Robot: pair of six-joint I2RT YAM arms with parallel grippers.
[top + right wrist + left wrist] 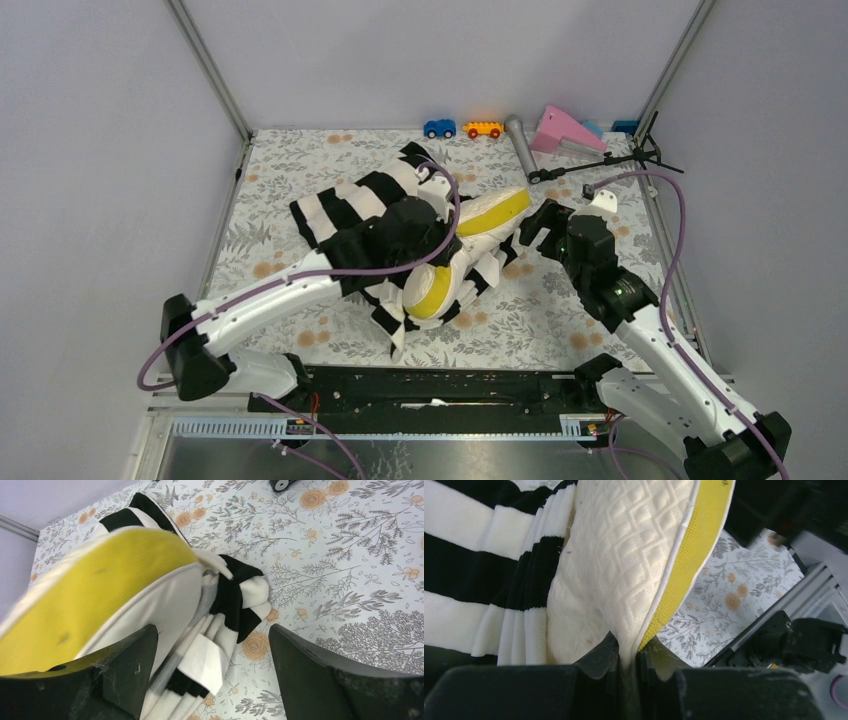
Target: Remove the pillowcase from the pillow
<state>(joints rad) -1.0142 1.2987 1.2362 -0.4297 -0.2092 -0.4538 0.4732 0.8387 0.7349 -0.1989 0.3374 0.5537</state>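
Note:
The pillow is held up over mid-table, its cream quilted face and yellow side band bared at two ends. The black-and-white striped pillowcase is bunched round its middle and left part. My left gripper is shut on the pillow's cream edge beside the yellow band; the striped fabric is pushed back at the left. My right gripper is open, close to the pillow's right end. In its wrist view the pillowcase folds with a white label lie between the fingers, beside the yellow band.
At the back edge lie a blue toy car, an orange toy car, a grey cylinder, a pink wedge and a black stand. The floral cloth covers the table. Metal frame posts stand at the corners.

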